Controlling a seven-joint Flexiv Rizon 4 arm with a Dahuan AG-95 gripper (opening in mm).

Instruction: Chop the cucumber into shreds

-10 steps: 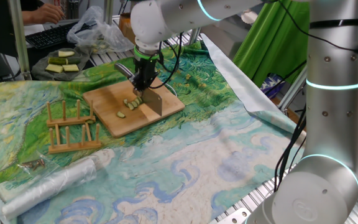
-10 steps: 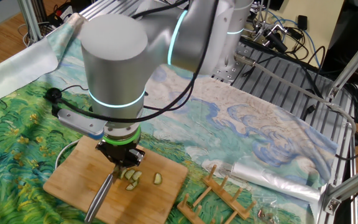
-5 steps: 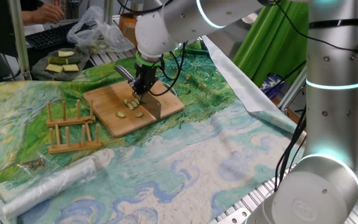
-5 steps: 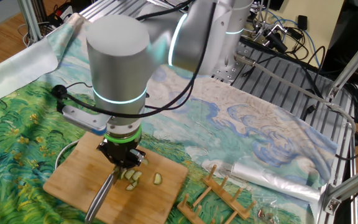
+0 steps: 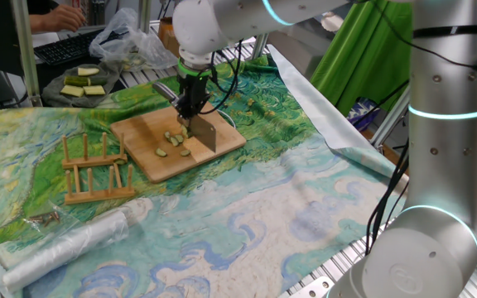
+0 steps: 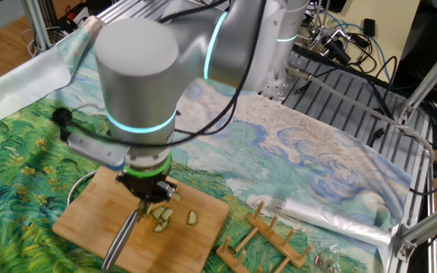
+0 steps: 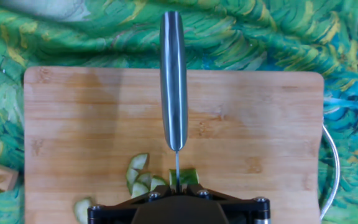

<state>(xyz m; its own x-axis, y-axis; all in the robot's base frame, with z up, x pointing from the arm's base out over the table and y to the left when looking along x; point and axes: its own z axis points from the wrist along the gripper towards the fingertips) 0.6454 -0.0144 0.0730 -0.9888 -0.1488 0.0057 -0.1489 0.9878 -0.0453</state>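
From the hand view I had the gripper [image 7: 178, 200] clamped on the knife [image 7: 173, 81], its steel handle running away up the frame. The cucumber [image 7: 184, 178] sat under the blade near the middle of the cutting board [image 7: 253, 118] — the shreds [image 7: 139, 177] lay just left of it. Beyond the board, in one fixed view, I noted a wooden rack [image 5: 96, 168] beside it and a plate of pale slabs [image 5: 84, 84] farther back.
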